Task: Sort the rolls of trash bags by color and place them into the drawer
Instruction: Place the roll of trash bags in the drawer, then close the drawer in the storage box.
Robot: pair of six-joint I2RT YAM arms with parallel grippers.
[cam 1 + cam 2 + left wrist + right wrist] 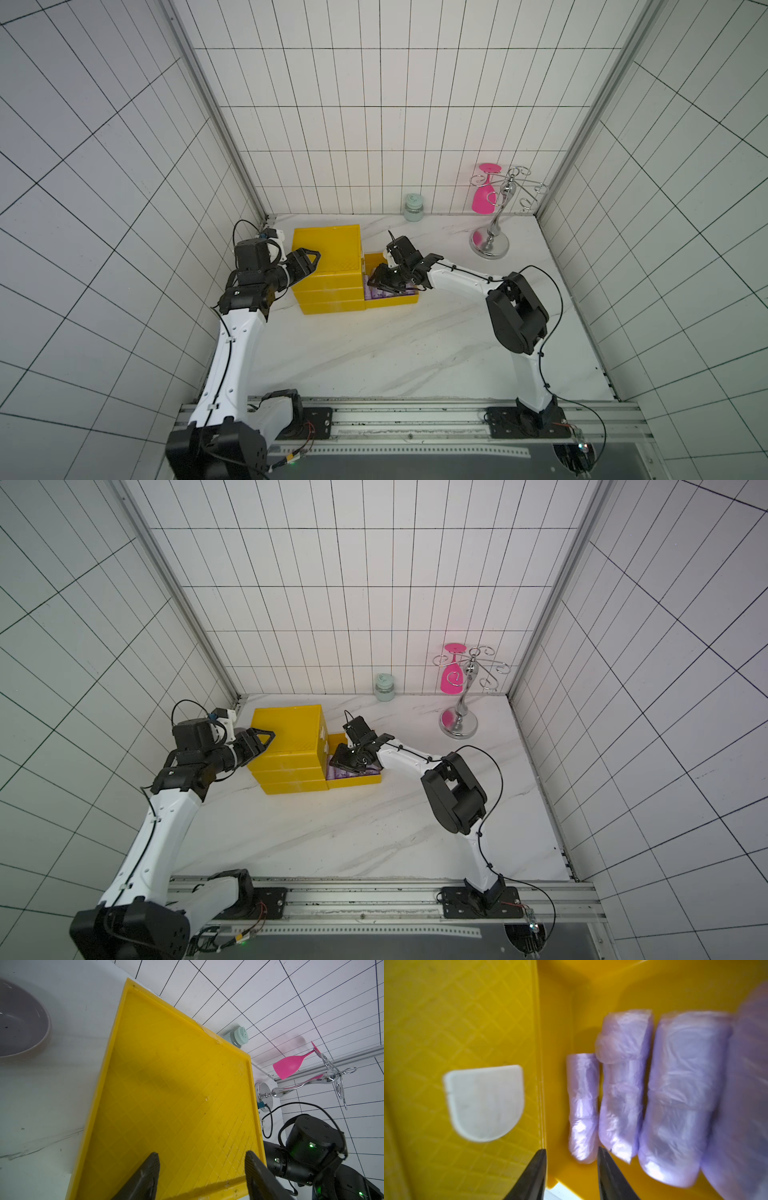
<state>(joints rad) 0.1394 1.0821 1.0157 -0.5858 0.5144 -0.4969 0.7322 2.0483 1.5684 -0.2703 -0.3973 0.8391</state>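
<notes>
Right wrist: right pincer [570, 1149] narrow, empty, above drawer [654, 985] of lilac rolls [675, 1095], colour-grouped. Left pincer [201, 1152] parted, empty, probably bracing cabinet [176, 1084].

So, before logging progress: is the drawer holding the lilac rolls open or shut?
Open: the drawer juts out of the yellow cabinet, lilac rolls lying exposed inside.
</notes>
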